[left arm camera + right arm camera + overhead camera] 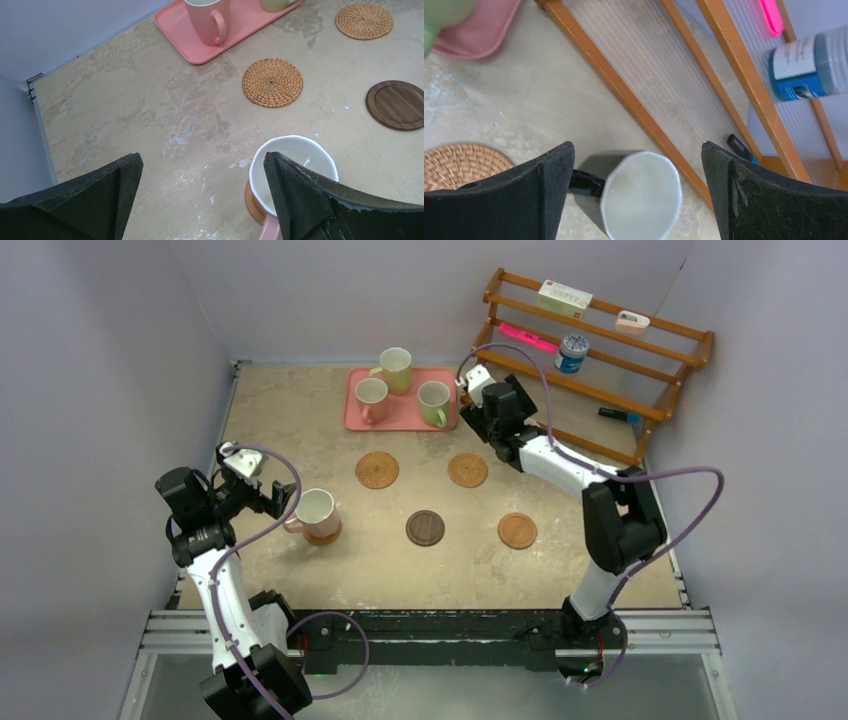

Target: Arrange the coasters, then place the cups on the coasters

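Note:
One pink cup (317,510) stands on a tan coaster (252,200) at the left. My left gripper (200,165) is open just left of it, and its right finger hides part of the rim. Free coasters lie mid-table: two woven ones (377,470) (467,470), a dark brown one (425,528) and a cork one (517,531). On the pink tray (400,422) stand a yellow cup (396,368), a pink cup (371,398) and a green cup (433,402). My right gripper (638,150) hangs open above a black cup (641,192) with a white inside, hidden in the top view.
A wooden rack (600,350) leans at the back right, holding a blue-and-white can (572,352), a box (563,298) and a pink marker (528,337). Its lower rail (624,100) runs close behind the black cup. Walls enclose the table on the left, back and right.

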### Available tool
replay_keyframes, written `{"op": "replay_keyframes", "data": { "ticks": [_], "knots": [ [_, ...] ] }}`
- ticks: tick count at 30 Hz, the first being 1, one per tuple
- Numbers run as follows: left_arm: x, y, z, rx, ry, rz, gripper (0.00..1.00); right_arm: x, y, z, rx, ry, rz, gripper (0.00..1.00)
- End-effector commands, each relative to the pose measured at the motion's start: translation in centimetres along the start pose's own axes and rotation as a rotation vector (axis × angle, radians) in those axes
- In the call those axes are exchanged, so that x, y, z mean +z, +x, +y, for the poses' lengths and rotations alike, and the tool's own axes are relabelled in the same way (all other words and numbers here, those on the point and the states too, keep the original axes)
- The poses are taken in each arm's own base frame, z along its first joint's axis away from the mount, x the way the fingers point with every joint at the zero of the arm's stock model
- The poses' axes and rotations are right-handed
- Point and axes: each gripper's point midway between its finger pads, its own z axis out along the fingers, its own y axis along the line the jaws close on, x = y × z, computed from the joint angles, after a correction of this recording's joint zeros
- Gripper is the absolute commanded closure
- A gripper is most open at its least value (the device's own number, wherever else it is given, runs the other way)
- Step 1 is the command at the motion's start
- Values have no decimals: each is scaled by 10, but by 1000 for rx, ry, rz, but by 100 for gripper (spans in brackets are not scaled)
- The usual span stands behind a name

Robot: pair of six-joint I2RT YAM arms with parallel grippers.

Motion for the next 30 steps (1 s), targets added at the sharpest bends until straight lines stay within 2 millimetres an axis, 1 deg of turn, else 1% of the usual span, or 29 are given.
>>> {"op": "replay_keyframes", "data": {
  "ticks": [1,5,8,11,17,22,30],
  "knots": [
    [-1,-6,-2,29,16,-25,0,16,-20,2,8,104,-23,2],
    [-1,-6,-2,30,19,-26,0,27,-13,11,-12,127,12,2],
    [-1,-6,-2,28,21,-25,0,25,-6,9,-21,146,27,1],
    [-1,-6,-3,30,25,-27,0,15,-2,5,-35,162,25,1],
    [0,-5,-4,25,36,-28,0,-6,13,-1,-58,181,31,2],
    [0,-6,-5,29,42,-29,0,-17,27,2,-66,153,44,2],
    [-1,-7,-7,34,49,-30,0,-36,38,10,-39,80,46,1]
  ]
}}
